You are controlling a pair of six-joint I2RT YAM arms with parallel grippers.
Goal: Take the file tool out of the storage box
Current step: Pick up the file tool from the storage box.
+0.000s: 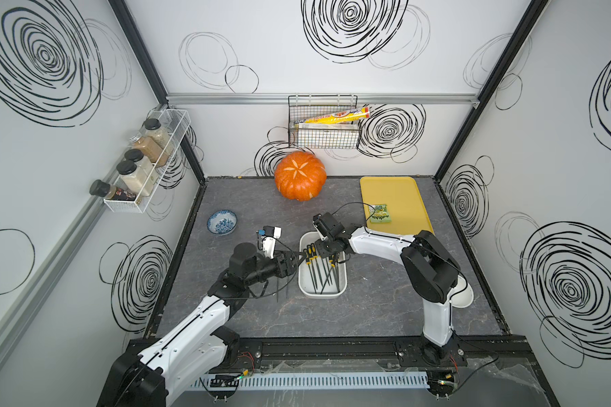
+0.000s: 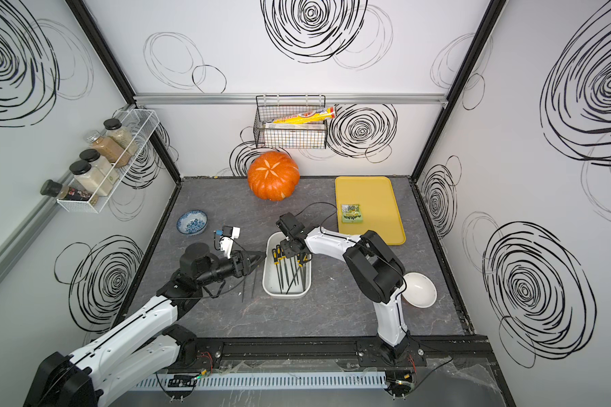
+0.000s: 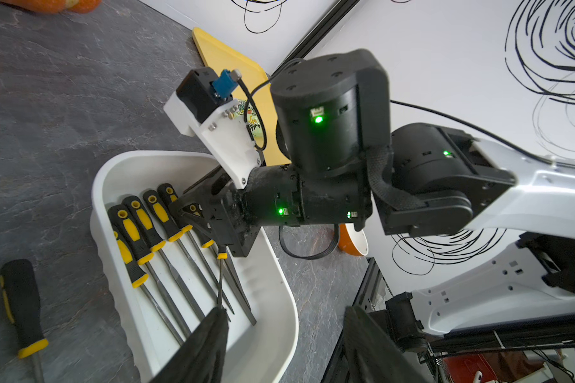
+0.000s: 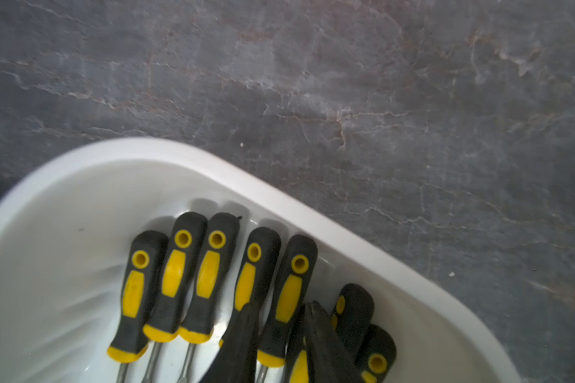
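The storage box is a white tub at mid table, holding several file tools with black and yellow handles. My right gripper reaches down into the box's far end. In the right wrist view its fingers are part open around one file tool handle, by the box rim. My left gripper hovers open at the box's left side, with nothing between its fingers. Two more files lie on the table left of the box; one handle shows in the left wrist view.
An orange pumpkin sits at the back. A yellow tray with a green packet lies at the back right. A blue patterned bowl stands at the left, a white bowl behind my right arm.
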